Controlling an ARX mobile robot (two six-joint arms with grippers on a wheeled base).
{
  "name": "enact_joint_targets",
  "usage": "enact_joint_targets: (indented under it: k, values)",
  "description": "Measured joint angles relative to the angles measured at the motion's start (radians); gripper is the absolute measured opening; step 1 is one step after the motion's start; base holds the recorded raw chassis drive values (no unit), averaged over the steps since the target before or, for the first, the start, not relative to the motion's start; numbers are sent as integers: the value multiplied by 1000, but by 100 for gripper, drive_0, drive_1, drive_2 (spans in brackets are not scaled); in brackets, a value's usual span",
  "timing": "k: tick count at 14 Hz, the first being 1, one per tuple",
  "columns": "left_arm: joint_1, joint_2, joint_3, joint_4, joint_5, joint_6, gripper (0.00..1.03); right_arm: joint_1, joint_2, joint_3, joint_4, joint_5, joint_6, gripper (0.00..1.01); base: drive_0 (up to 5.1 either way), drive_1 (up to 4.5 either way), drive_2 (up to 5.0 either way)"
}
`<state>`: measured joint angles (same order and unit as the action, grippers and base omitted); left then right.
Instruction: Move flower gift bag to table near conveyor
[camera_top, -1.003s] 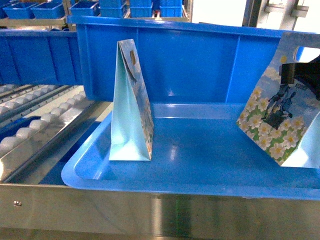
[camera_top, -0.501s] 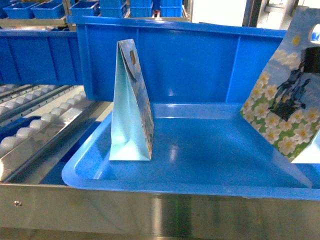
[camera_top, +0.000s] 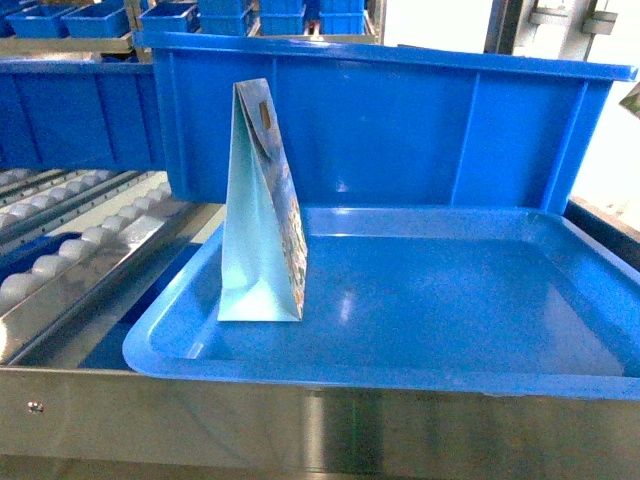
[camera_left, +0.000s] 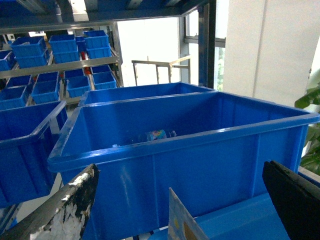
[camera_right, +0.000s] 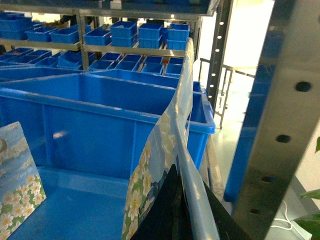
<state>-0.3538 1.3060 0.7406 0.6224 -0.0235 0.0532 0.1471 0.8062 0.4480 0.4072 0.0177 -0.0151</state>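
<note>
The flower gift bag (camera_right: 159, 165), printed with white daisies, hangs in my right gripper (camera_right: 192, 212). The black fingers (camera_right: 170, 210) are shut on its upper edge, close to a steel post. A second gift bag (camera_top: 262, 220) stands upright at the left of the blue tray (camera_top: 420, 372); its daisy face (camera_right: 17, 187) shows at the lower left of the right wrist view. My left gripper (camera_left: 179, 172) is open above that bag's top corner (camera_left: 182, 222), not touching it. The conveyor (camera_top: 70, 255) of white rollers runs at the left. The table is out of view. Neither gripper shows in the head view.
A deep blue bin (camera_top: 380, 120) stands right behind the tray. A perforated steel post (camera_right: 275, 115) rises just right of the held bag. Shelves with several small blue bins (camera_left: 45, 65) fill the background. A steel rail (camera_top: 320, 430) fronts the tray.
The flower gift bag and my right gripper rose from the tray's right side and moved right, out of the head view. The standing bag has not moved.
</note>
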Motion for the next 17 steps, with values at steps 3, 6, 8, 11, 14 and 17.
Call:
enact_joint_targets:
  k: [3,6,8,11,14,17]
  values:
    - [0,0,0,0,0,0,98,-161,-248,-73,-116,-110,38,2,0,0,0]
    - [0,0,0,0,0,0,98,-284,-490,-157,-267,-177,67,2,0,0,0]
    - [0,0,0,0,0,0,98,-281,-585,-196,-317,-171,67,2,0,0,0]
    - [0,0,0,0,0,0,98,-238,-612,-207,-357,-128,56,2,0,0,0]
    - [-17,21,30,-16,-9,-1,98,-238,-612,-208,-358,-126,48,2,0,0,0]
    - [-80,113,93,-55,-34,-5,98,-238,-612,-208,-358,-125,48,2,0,0,0]
